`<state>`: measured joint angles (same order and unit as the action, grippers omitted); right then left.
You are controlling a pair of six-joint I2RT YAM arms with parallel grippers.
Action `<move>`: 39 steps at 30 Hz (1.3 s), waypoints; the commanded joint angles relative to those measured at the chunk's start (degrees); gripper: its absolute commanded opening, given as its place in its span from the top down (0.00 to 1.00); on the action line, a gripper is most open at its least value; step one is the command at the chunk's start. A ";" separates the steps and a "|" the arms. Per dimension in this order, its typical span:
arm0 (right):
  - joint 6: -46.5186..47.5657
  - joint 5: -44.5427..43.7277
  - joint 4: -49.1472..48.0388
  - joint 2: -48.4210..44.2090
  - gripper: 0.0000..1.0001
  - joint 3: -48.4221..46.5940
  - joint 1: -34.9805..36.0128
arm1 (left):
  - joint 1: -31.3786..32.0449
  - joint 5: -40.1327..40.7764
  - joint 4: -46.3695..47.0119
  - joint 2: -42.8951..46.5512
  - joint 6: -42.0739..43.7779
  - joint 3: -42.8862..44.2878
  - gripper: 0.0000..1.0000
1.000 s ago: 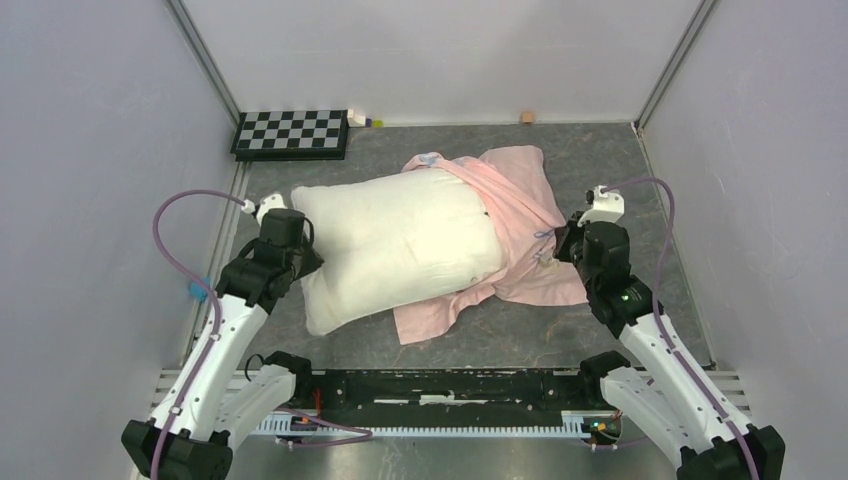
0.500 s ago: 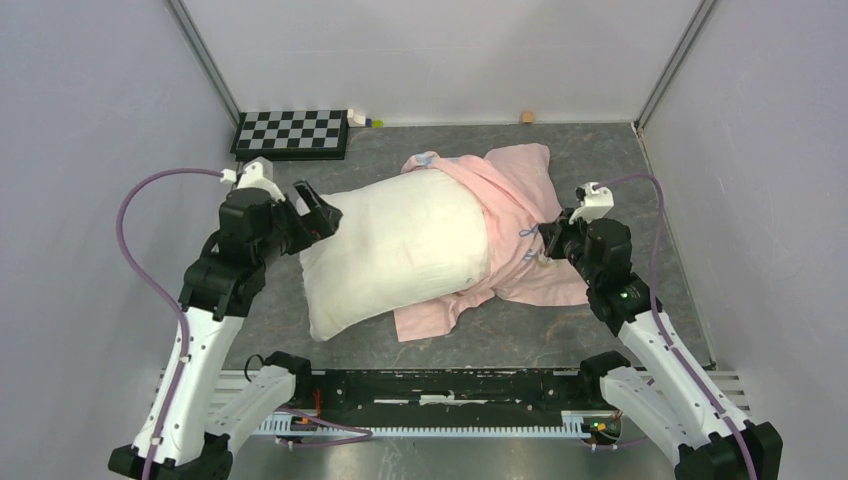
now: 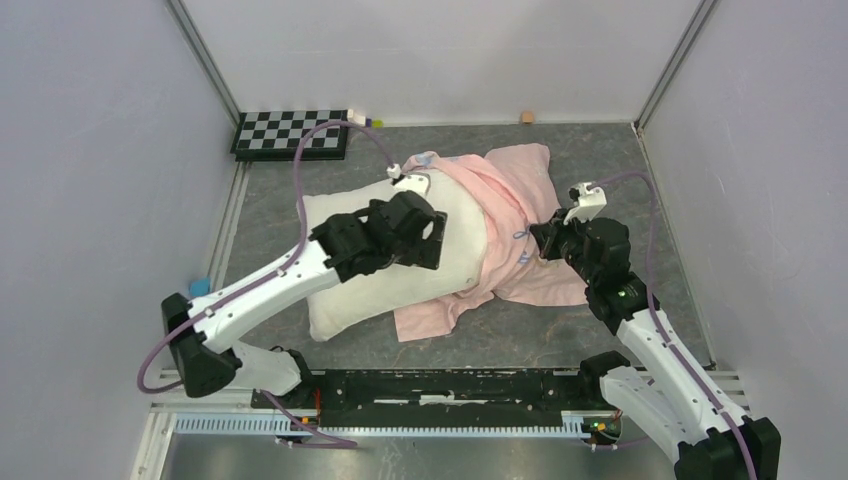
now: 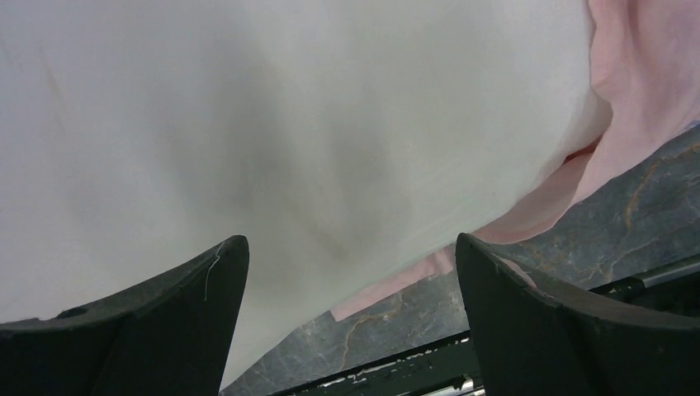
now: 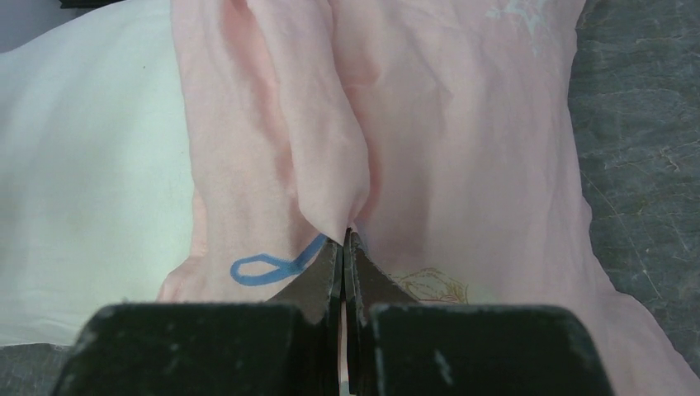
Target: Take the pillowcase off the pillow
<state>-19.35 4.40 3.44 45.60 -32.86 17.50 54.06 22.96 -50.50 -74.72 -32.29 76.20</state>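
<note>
checkerboard (image 3: 291, 133), small tan block (image 3: 526, 117)

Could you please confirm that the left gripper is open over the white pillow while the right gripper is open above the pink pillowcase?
Not quite: the right gripper is shut, pinching a fold of the pillowcase, as the right wrist view shows. The left gripper is indeed open over the pillow.

The left end effector (image 3: 434, 238) has been taken off the left end of the pillow (image 3: 340, 300), raised and swung across it. It is now held over the pillow's middle, close to the pillowcase (image 3: 520, 170), with its jaws spread wide. The right end effector (image 3: 541, 240), pinched on a pink fold, has been shifted slightly toward the pillow.
</note>
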 commanded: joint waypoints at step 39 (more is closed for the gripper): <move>-5.90 -47.87 12.40 -7.63 1.00 -2.73 -0.71 | -33.03 -14.50 22.48 20.16 -11.22 -29.88 0.98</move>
<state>-25.26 -15.77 12.91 42.78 -33.89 19.40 28.23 -1.50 -20.93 -59.31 -42.33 47.13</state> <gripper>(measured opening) 0.004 0.056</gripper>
